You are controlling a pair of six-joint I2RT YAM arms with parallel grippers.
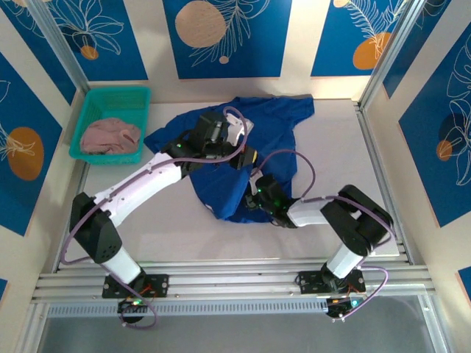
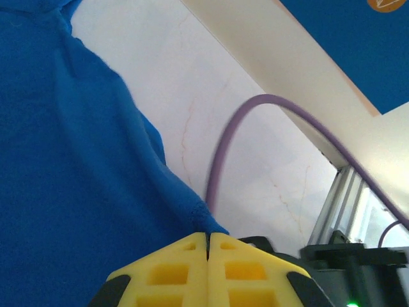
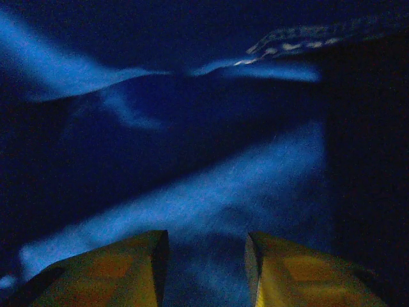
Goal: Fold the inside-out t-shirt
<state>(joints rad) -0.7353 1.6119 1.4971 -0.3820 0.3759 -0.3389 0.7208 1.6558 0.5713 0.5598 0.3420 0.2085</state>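
Left arm [image 1: 147, 180] and right arm [image 1: 316, 211] are reaching onto one t-shirt [image 1: 276, 121], left gripper [image 2: 208, 238] pinching its fabric, right gripper [image 3: 206, 256] fingers [image 3: 115, 268] standing apart.

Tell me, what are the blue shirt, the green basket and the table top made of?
The shirt looks like soft knit cloth, likely cotton: matte, creased, draping limply. The basket seems moulded plastic: stiff latticed walls, even bright colour. The table top is smooth and pale with faint marble-like veins: laminate or stone, I cannot tell.
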